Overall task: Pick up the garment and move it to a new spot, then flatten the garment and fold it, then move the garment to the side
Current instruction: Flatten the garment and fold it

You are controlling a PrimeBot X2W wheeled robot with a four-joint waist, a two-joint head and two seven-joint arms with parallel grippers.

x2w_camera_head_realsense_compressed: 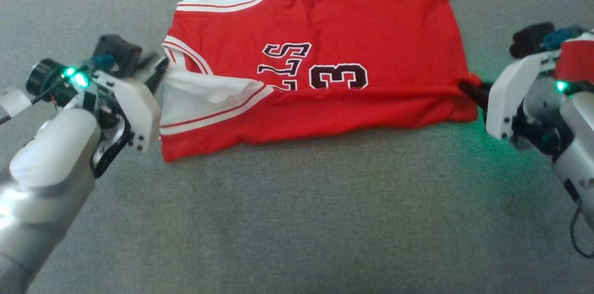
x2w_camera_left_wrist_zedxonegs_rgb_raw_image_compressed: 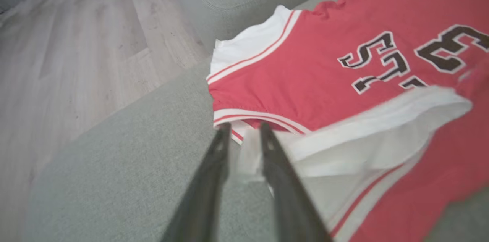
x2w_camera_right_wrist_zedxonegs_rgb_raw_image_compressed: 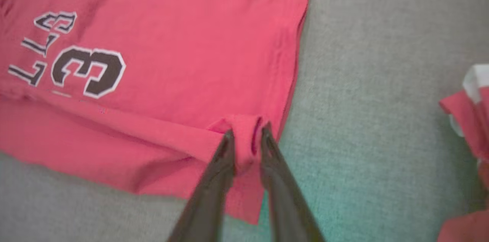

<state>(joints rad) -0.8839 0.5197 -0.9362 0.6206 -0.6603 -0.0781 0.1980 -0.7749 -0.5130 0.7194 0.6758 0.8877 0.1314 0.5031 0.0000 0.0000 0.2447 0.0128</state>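
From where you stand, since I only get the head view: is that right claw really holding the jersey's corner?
Observer: The right gripper's jaws straddle a bunched red fold at the corner of the jersey. I can't tell whether it is pinched or loose.
Operator: And the left claw?
Observer: The left gripper is open, with the white trim lying in the gap.

The red jersey (x2w_camera_head_realsense_compressed: 371,29) bears a dark "3" and letters, seemingly "LLS", partly folded under.
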